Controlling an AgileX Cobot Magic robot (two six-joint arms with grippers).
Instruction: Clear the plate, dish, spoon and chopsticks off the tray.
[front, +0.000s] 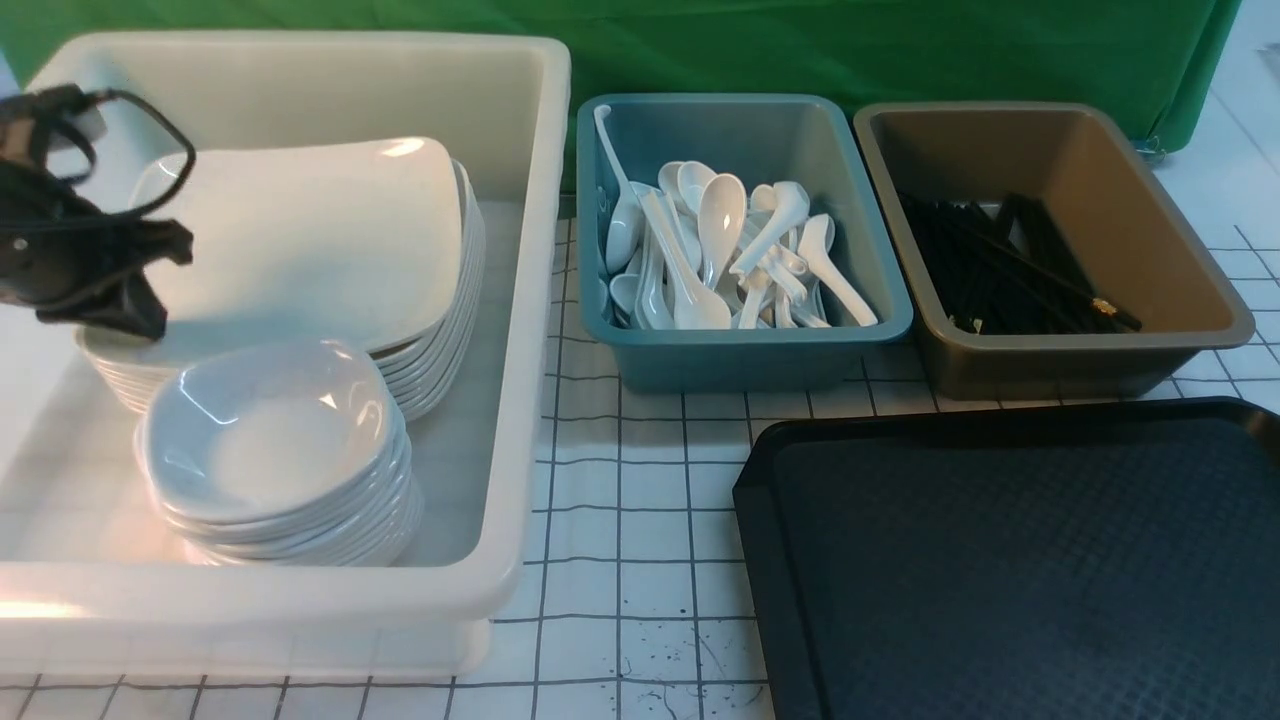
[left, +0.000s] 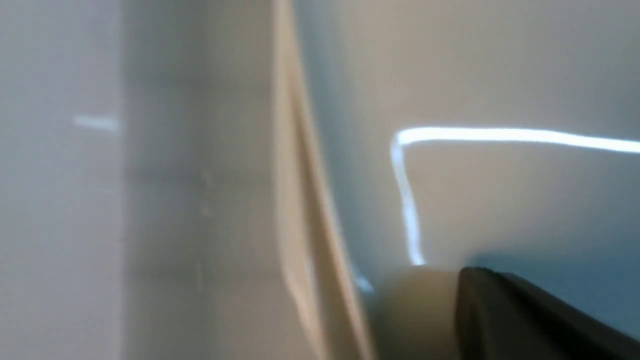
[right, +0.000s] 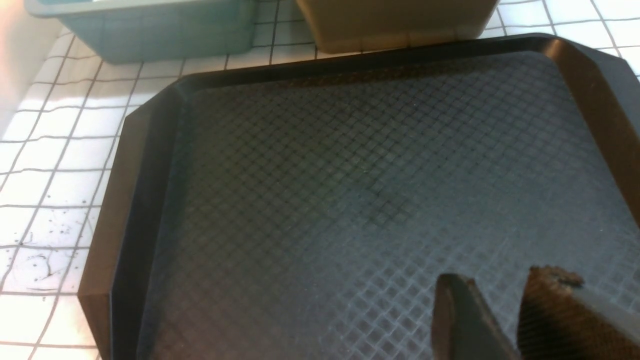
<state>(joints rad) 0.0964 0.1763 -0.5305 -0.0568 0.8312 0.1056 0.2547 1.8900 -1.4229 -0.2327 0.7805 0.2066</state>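
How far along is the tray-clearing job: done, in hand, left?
Done: the tray is bare; a plate tops the stack and a dish tops its pile in the white bin, spoons fill the teal bin, chopsticks lie in the brown bin. In hand: nothing; the left gripper is shut by the stack, the right gripper has its jaws open over the tray. Left: seemingly nothing.

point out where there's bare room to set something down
Bare: the visible tray, and the table between white tub and tray, nearer than the teal bin. Crowded: spoons fill that bin, chopsticks the brown bin, stacked plates and dishes the tub.
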